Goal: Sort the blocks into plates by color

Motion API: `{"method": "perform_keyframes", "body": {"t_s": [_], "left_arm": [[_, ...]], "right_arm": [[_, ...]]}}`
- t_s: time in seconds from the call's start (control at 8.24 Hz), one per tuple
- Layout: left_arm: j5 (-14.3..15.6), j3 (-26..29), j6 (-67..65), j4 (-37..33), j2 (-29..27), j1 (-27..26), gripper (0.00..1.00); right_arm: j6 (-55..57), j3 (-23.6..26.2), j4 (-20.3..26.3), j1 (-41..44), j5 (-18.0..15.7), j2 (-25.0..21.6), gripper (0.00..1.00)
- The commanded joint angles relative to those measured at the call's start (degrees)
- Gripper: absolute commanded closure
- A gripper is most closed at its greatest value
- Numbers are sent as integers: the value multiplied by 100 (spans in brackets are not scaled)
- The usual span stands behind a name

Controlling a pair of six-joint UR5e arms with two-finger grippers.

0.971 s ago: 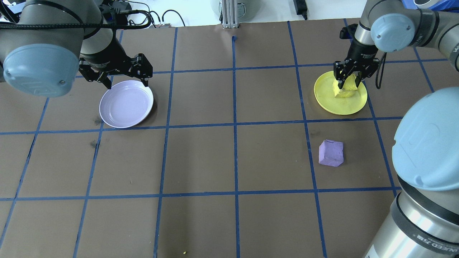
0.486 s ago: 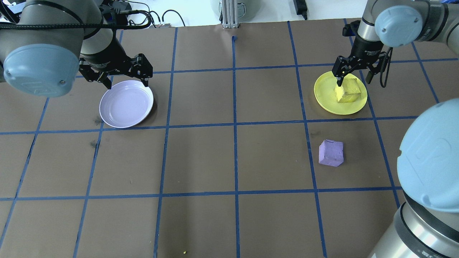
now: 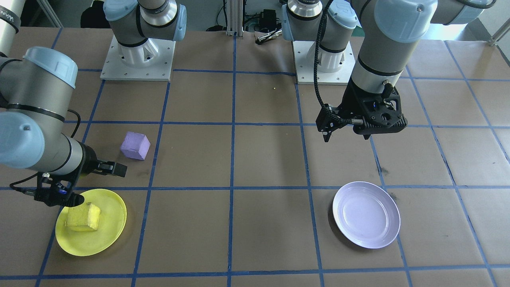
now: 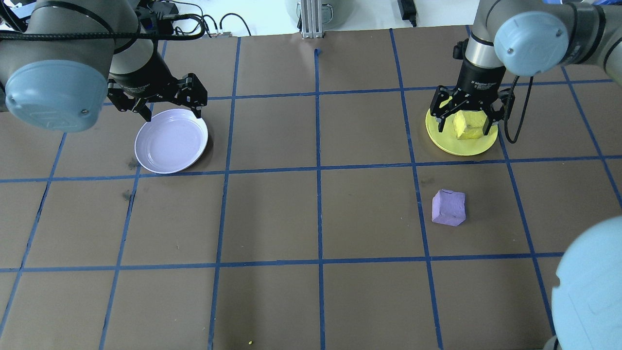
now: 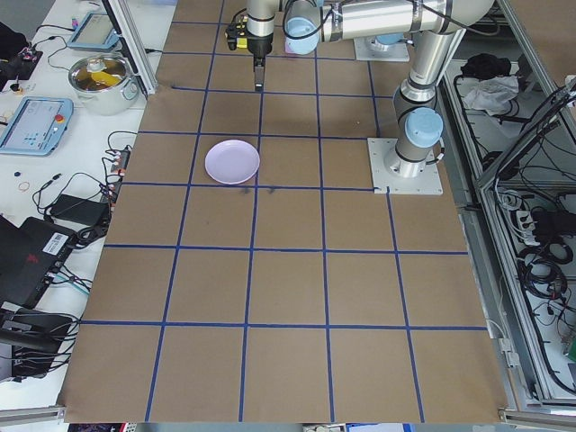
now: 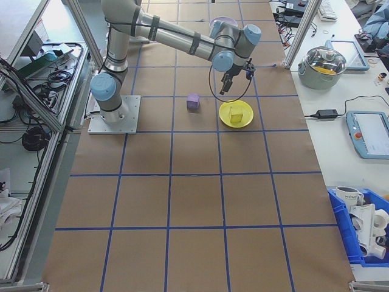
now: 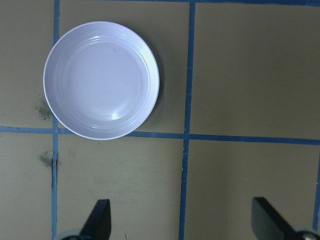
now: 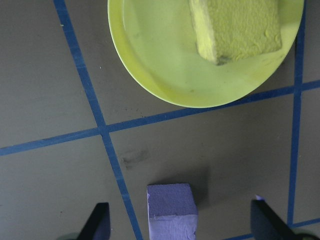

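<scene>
**Yellow sorted; purple block awaiting pickup**

The yellow block sits inside the yellow plate, resting on the dish floor toward its far side, free of any grip. The purple block lies on the brown paper of the table, near the yellow plate but outside it, in the grid square on the robot's side of that plate. The lavender plate stands well apart across the table on the left arm's side, and holds nothing.

The right gripper hangs above the yellow plate with its jaws spread wide and empty; its wrist camera looks down on both the yellow block and the purple block, the latter between the two fingertips in that view. The left gripper hovers at the far rim of the lavender plate, likewise spread wide and carrying nothing.

Judgement: half the task is done. The step in hand is the approach to the purple block. The next move calls for the right gripper to come over that block, descend squarely about its sides and close. The block must then cross the table's width to the lavender plate, which may require a long reach or a hand-over to the left arm.
</scene>
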Motion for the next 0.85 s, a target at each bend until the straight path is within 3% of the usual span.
{"method": "perform_keyframes", "body": {"t_s": [0.0, 0.12, 0.24, 0.73], "left_arm": [[8, 8, 0, 5, 0, 0, 0], [0, 8, 0, 31, 0, 0, 0], [8, -1, 0, 75, 0, 0, 0], [8, -10, 0, 76, 0, 0, 0]], "right_arm": [[285, 1919, -1455, 28, 119, -924, 0], [338, 2518, -2141, 28, 119, -979, 0], [338, 2846, -2514, 28, 119, -980, 0], [347, 3164, -2491, 28, 110, -953, 0]]}}
